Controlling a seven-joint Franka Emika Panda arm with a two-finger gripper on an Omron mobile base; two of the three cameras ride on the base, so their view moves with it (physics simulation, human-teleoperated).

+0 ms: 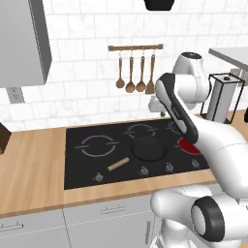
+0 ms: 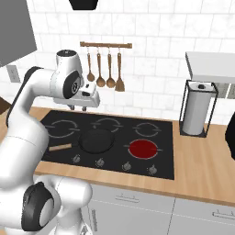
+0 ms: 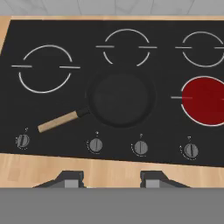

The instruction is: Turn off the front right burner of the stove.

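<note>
Wide flat black glass cooktop set in wooden counter; black wooden-handled frying pan front centre, lit red disc burner toward right edge, five round metal knobs along front edge.

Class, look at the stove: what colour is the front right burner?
Solid red, the front right burner stands out on the black stove; clearest in the hand view.

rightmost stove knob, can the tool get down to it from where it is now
Probably yes. The tool hangs open above the stove's front edge, left of the rightmost knob. Nothing stands between them; the frying pan sits farther back, and the lit front right burner lies behind that knob.
</note>
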